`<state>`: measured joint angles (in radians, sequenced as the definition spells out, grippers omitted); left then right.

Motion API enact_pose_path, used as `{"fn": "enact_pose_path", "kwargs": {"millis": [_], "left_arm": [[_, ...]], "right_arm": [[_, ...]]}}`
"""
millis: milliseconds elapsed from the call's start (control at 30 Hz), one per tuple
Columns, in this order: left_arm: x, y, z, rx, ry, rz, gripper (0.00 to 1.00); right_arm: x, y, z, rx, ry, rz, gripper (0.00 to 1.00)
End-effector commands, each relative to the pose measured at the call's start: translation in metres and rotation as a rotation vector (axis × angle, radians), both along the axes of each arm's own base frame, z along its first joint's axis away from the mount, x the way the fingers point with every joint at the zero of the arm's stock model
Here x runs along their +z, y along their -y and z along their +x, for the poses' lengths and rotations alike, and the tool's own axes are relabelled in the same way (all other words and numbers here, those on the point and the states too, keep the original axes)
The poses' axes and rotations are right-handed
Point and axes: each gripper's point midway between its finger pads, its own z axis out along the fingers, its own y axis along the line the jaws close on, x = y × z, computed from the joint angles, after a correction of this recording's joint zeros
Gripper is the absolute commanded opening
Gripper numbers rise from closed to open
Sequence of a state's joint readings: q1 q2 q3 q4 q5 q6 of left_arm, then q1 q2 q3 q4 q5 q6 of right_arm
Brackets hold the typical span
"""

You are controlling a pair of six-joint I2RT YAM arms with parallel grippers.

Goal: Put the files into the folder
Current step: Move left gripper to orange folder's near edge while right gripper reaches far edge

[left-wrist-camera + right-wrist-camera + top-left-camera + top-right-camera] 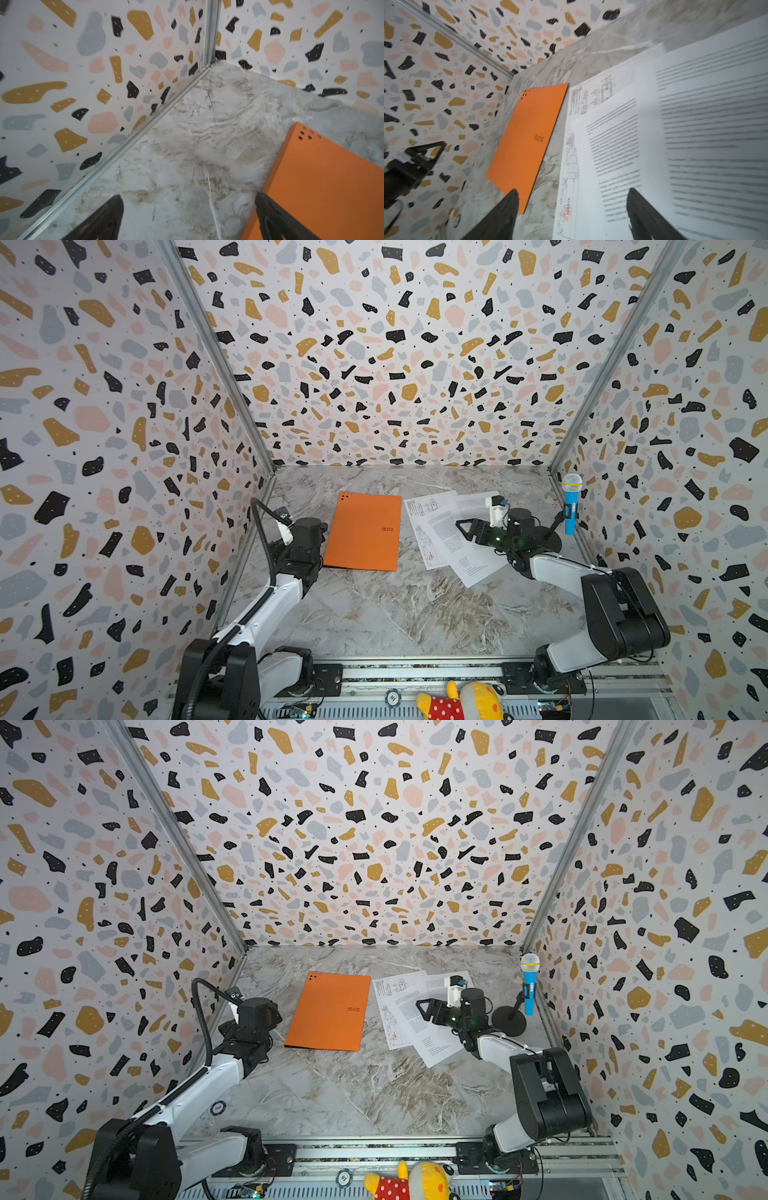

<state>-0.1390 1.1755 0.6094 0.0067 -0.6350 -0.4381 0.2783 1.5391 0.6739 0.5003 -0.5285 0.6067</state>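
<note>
Speckled walls (374, 344) stand round a grey marble bench (415, 614). The folder (363, 531) (328, 1011) lies flat and shut on the bench, orange side up, a bit left of the middle. It has small dark dots in one far corner and a little dark logo near its right edge.

The files (440, 539) (409, 1019) lie just to the right of the folder, with a thin strip of bench between them. They are three white sheets spread out so that they overlap. The one nearest the folder has line drawings, and the other two have rows of print.

The right end effector (460, 527) (571, 195) is over the files. Its jaws are apart and nothing is between them. It does not touch the paper.

The left end effector (189, 203) is by the folder's left edge. Its jaws are spread wide with only bare bench between them, and one finger shows in front of the folder's edge in the left wrist view.

A blue toy microphone (571, 506) stands on a black stand by the right wall. A yellow soft toy (461, 701) in red with white dots sits at the front.
</note>
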Motion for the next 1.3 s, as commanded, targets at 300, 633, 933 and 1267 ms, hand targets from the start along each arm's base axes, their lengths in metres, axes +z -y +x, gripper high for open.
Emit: {"fn": "enact_pose_path", "kwargs": {"millis": [300, 633, 933, 1267], "left_arm": [[-0.023, 0.019, 0.025, -0.082, -0.086, -0.074, 1.00], [-0.049, 0.035, 0.027, -0.144, -0.128, -0.153, 1.00], [-0.056, 0.051, 0.032, -0.226, -0.122, -0.200, 0.98], [-0.073, 0.066, 0.034, -0.294, -0.155, -0.256, 0.94]], "right_arm": [[0.009, -0.110, -0.009, 0.200, -0.043, 0.104, 0.77], [-0.011, -0.161, -0.003, 0.266, -0.143, 0.141, 0.73], [-0.026, -0.168, 0.000, 0.257, -0.200, 0.115, 0.71], [-0.039, -0.172, 0.003, 0.255, -0.255, 0.073, 0.70]]}}
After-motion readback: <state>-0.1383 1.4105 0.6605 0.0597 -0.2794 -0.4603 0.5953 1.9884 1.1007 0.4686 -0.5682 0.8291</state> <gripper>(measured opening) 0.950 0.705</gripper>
